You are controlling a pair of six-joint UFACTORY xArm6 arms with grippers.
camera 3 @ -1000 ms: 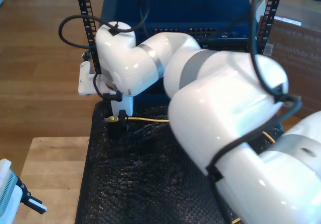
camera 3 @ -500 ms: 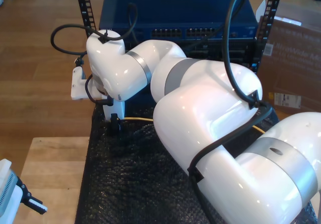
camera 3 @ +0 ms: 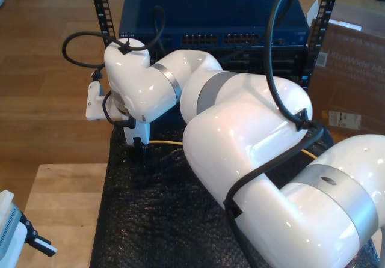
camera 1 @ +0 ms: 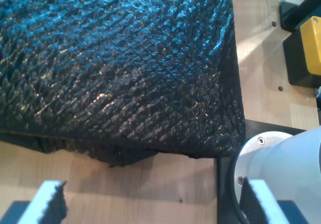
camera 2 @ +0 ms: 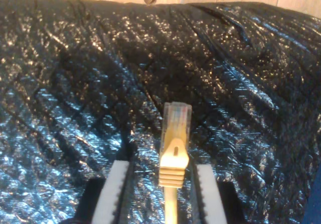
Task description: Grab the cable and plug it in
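The yellow cable (camera 2: 174, 158) lies on the black mat (camera 2: 75, 83), and its clear plug (camera 2: 176, 117) points away from the camera. My second gripper (camera 2: 160, 166) straddles the cable just behind the plug. Its pads (camera 2: 118, 194) stand on either side with a gap showing to the cable, but it is closing. In the exterior view the big white arm holds this gripper (camera 3: 139, 146) down at the mat's far edge on the exterior view's left, and the cable (camera 3: 165, 142) runs from it toward the right. My first gripper (camera 1: 153, 204) is open over bare wood, with nothing between its fingers.
A blue network switch (camera 3: 240, 39) with rows of ports sits in a rack behind the mat (camera 3: 156, 208). A cardboard box (camera 3: 355, 82) stands at the exterior view's right. A white and teal gripper part (camera 3: 15, 235) pokes in at that view's lower left. Near my first gripper are a silver arm base (camera 1: 281, 169) and a yellow box (camera 1: 311, 38).
Over the last second the white arm swung lower and toward the exterior view's left, uncovering the switch ports. Its gripper stayed at the cable's end; the plug beside the fingers no longer shows.
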